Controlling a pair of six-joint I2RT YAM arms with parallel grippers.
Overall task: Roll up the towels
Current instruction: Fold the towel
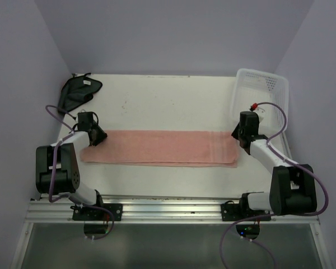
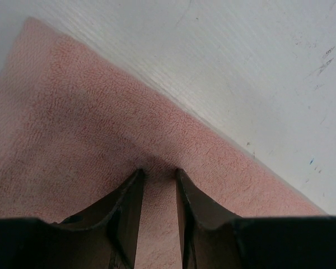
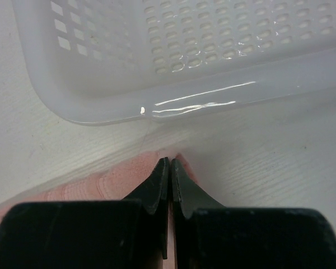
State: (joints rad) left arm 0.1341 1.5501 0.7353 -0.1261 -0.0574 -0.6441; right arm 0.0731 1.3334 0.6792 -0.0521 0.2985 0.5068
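**Inspector:** Where did the task items lie?

**Assessor:** The salmon-pink towel (image 1: 159, 148) lay flat as a long folded strip across the table (image 1: 168, 101), just ahead of both arms. The dark cloth (image 1: 78, 91) sat bunched in the far left corner, close beyond the left gripper.

**Inspector:** State of the fingers?

**Assessor:** The left gripper (image 2: 158, 174) stood at the towel's left end, its fingers narrowly apart with a pucker of terry nipped between them. The right gripper (image 3: 171, 162) was at the right-hand corner with its fingers pressed together. Whether any cloth was caught there could not be told.

**Inspector:** Hazards?

**Assessor:** Three, in my judgement. The right fingers sat on the very tip of the corner, so a pull could slip off it. The left nip may have taken only the upper layers, letting the fold separate and the roll skew. The right gripper also worked just beside the white basket (image 3: 185, 106), so a lift or swing could knock it.

**Inspector:** Contents of the basket?

**Assessor:** No towel or other item was seen in it. The arm and cable hid part of its floor from above.
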